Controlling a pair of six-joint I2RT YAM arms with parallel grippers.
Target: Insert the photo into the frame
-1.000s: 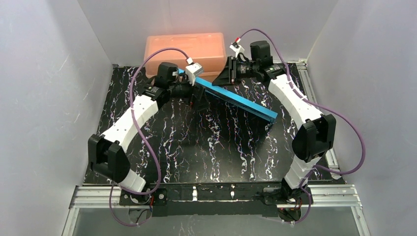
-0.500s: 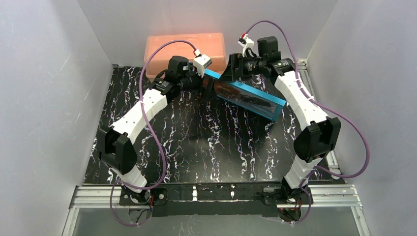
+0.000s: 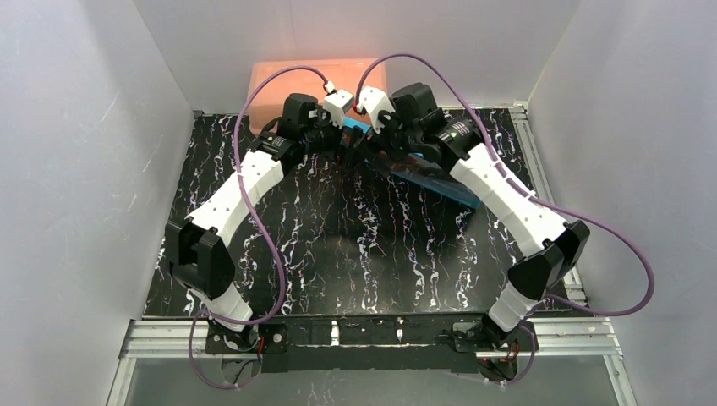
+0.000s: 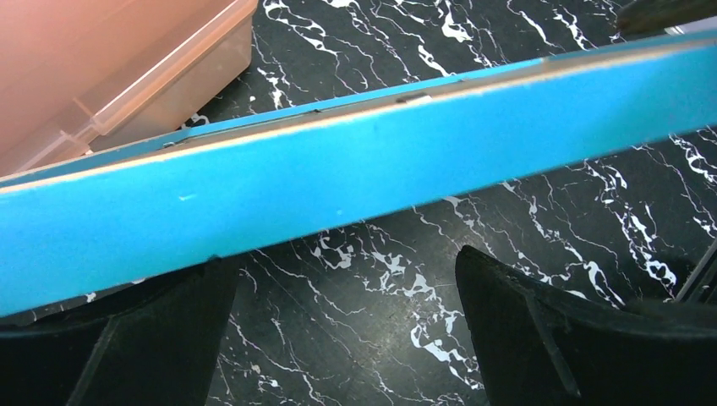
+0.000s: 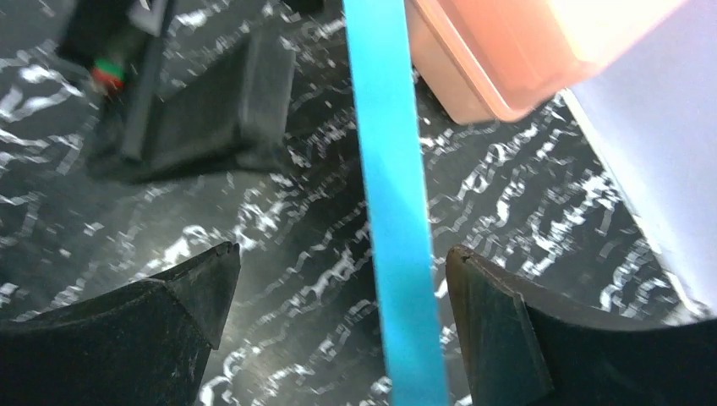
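Bright blue runs through all three views. The frame (image 3: 452, 190) is found at the back of the black, white-veined tabletop (image 3: 338, 254), just in front of the salmon-pink plastic box (image 3: 279, 76), and is slanted from beside the box toward the right side. From above, most of it is covered by the two wrists and the right arm (image 3: 507, 203), so only its right end and a small blue patch near the box are shown; how it is propped cannot be told. In the left wrist view the left gripper (image 4: 342, 262) is seen with its jaws spread wide and nothing held between them. The frame's blue edge, topped by a thin tan line, is stretched across just beyond the fingertips (image 4: 203, 288), and both its ends are cut off by the picture's borders. In the blurred right wrist view the right gripper (image 5: 338, 254) is likewise shown wide open. The blue edge is passed between its fingers, nearer the one on the view's right, and contact cannot be discerned. A dark block (image 5: 211, 110) beyond it is a finger of the left gripper. The photo cannot be made out in any view, so whether it is inside the frame cannot be told.
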